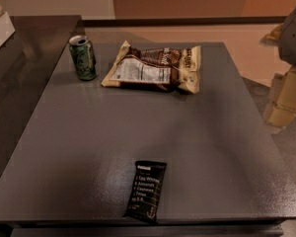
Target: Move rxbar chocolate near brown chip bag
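Nearest the camera, the rxbar chocolate (147,190) is lying flat, face up, at about six o'clock on the dark tabletop (197,132), close to the front edge, with its long axis running roughly from six to twelve and leaning slightly towards one o'clock. Judging by its look, it is handling as a light, thin, fairly stiff bar in a slick wrapper, so it is likely sliding rather than lifting if pressed from one side only. The safest hold is looking like a pinch across its narrow width near the middle, coming straight down from above. A broad stretch of tabletop is separating it from everything else. Farther off, at about twelve o'clock, the brown chip bag (155,68) is lying flat and crinkled, with its white label panel facing up. Being soft and puffy, it is probably shifting easily if bumped. The open spot just on its six o'clock side is looking like the natural place for the bar. At about eleven o'clock, just beside the bag but apart from it, a green soda can (83,58) is standing upright. The tool is showing at the right edge of the view, and it is fully apart.
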Robot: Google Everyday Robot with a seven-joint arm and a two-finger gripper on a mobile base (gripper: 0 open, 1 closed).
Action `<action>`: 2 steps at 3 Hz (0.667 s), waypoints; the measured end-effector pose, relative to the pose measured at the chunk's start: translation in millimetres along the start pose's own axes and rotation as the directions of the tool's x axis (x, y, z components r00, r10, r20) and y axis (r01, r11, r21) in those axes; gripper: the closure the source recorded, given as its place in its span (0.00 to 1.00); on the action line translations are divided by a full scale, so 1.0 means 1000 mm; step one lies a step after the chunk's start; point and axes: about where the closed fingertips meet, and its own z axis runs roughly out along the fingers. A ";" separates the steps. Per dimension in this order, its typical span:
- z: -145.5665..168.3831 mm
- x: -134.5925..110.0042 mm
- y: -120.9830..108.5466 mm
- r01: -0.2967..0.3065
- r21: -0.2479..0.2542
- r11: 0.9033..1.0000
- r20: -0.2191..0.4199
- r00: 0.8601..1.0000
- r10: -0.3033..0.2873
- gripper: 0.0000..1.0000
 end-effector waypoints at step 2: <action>0.004 -0.006 0.008 0.003 -0.038 0.999 0.067 0.998 -0.001 0.00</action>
